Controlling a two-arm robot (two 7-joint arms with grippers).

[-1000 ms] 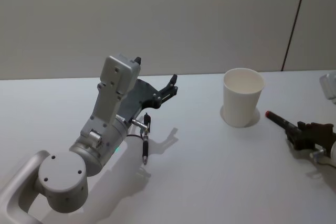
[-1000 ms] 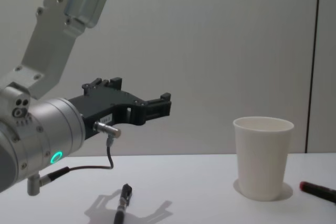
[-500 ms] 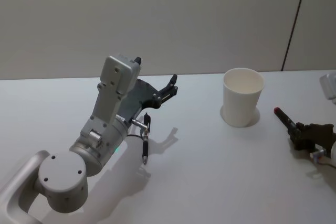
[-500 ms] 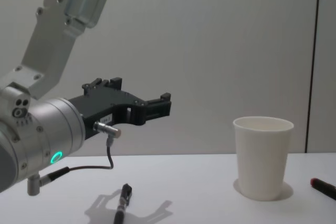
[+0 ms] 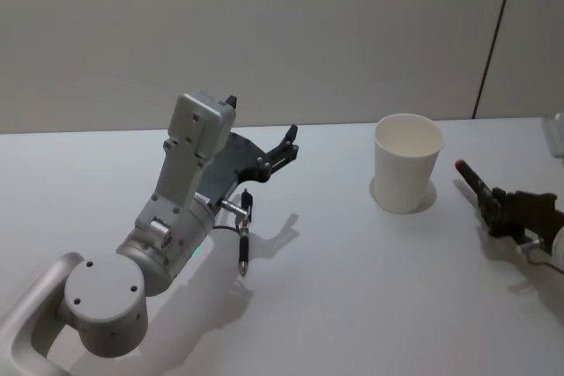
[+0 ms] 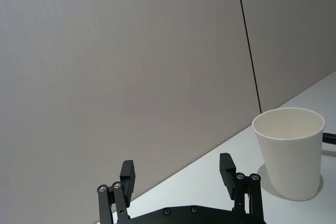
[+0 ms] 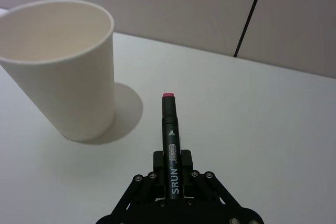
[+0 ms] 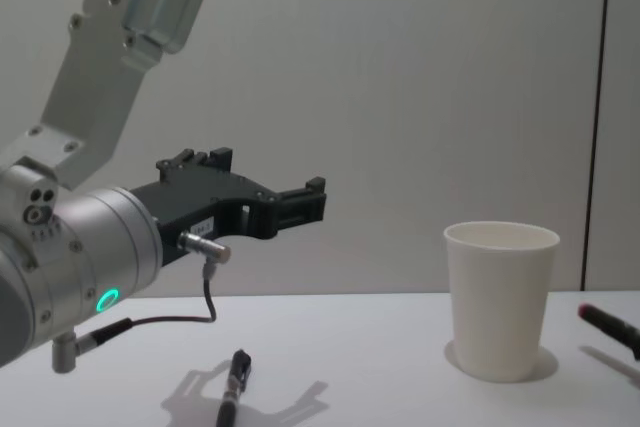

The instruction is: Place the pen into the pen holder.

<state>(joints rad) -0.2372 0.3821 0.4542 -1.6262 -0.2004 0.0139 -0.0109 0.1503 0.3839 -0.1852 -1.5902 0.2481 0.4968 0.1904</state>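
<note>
Evidently the pen [image 5: 471, 180] had just risen off the table [image 5: 352, 288] in the right gripper [image 5: 495, 207], and insertion was not yet done.
Head view: the pen sat right of the pen holder [image 5: 407, 165], near but apart, its long axis slanted and its red end nearest the holder. Right wrist view: the jaws were clamped on the barrel, cap pointing away from the gripper. Chest view: the red end was higher than a second before, but below the holder's rim. Left wrist view: the left gripper [image 6: 177, 166] was spread wide and empty, left of the holder.

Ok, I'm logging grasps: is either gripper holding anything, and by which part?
The right gripper holds the pen by the end opposite its red tip, which sticks out forward. The left gripper is open and empty.
</note>
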